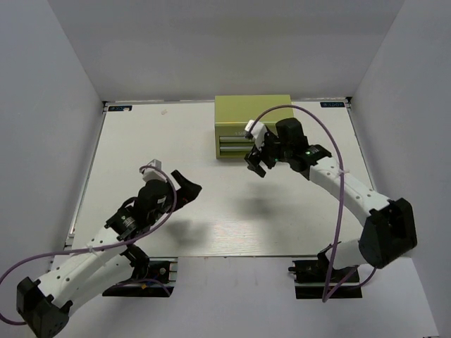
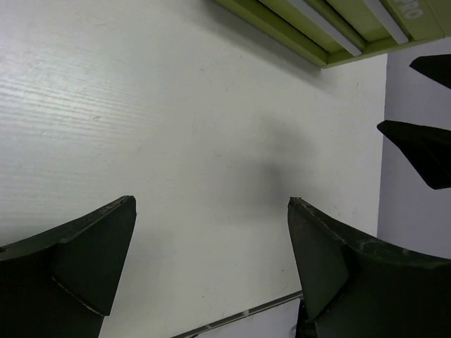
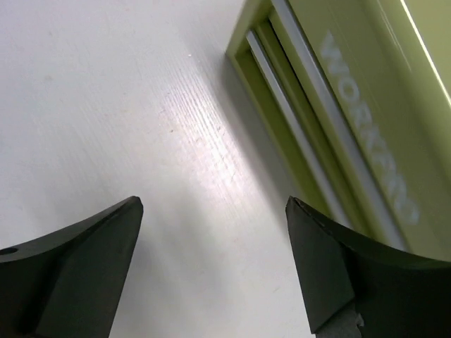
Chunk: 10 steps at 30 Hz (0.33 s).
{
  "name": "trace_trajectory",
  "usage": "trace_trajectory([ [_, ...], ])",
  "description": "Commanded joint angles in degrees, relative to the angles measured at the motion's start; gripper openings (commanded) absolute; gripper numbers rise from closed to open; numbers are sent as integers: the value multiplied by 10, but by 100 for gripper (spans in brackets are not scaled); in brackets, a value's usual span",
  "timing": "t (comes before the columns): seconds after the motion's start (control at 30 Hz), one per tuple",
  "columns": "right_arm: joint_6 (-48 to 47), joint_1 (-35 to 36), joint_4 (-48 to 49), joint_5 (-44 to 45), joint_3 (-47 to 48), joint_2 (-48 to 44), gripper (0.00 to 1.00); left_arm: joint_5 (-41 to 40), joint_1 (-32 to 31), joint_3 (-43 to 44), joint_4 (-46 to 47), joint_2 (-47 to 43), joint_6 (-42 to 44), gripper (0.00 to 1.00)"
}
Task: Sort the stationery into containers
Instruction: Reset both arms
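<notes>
Count: one yellow-green toolbox chest, two front drawers stacked, both look shut; pale lettering on the front starts "WORK". The chest sits at the far edge of the table, roughly mid-width, against the back wall. Two arms, two purple cables, one per arm. Left gripper hangs over bare table near centre-left, well apart from the chest, fingers spread, nothing between them. Right gripper hangs just in front of the drawers, not touching them, fingers likewise spread and empty. Surface is white with a faint grain, glare patch by the chest. Plain pale grey walls box in three sides.
</notes>
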Motion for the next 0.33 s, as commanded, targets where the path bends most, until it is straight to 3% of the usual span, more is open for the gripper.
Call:
trace_trajectory([
  [0.0,146,-14,-6,46,-13,-48,90,31,1,61,49,45,88,99],
  [0.1,195,-26,-13,98,-12,-83,90,64,1,91,78,96,168,99],
  [0.3,184,-51,38,148,-68,-158,90,136,1,123,141,200,227,99],
])
